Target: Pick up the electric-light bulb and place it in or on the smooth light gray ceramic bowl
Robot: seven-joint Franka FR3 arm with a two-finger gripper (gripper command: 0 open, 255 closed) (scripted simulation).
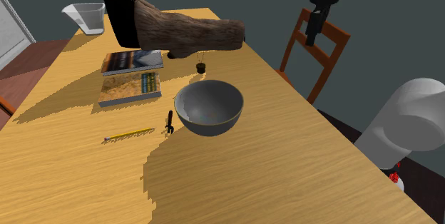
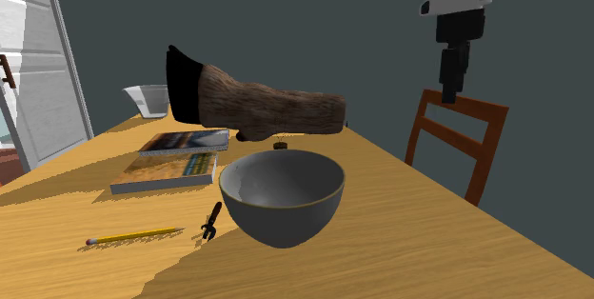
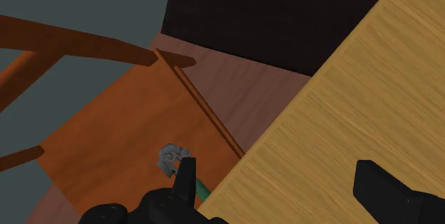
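Note:
The grey bowl (image 1: 209, 107) (image 2: 281, 195) stands upright in the middle of the wooden table (image 1: 285, 172). Just behind it, under one end of a rough brown log (image 1: 185, 33) (image 2: 257, 107), sits a small dark item with a thin stem (image 1: 201, 66) (image 2: 280, 145); I cannot tell if it is the bulb. My gripper (image 1: 311, 43) (image 2: 449, 97) (image 3: 274, 169) hangs high beside the table's edge, over the chair, open with nothing between its fingers. In the wrist view a small grey-and-green thing (image 3: 171, 160) lies on the chair seat (image 3: 121, 137) by one finger (image 3: 187, 180).
Two books (image 1: 132, 80) lie at the shoulder view's left of the bowl. A yellow pencil (image 1: 128, 134) and a small dark tool (image 1: 170, 124) lie in front of them. A clear measuring jug (image 1: 85, 17) stands at the far corner. A wooden chair (image 1: 314, 51) (image 2: 457, 145) stands by the table's side.

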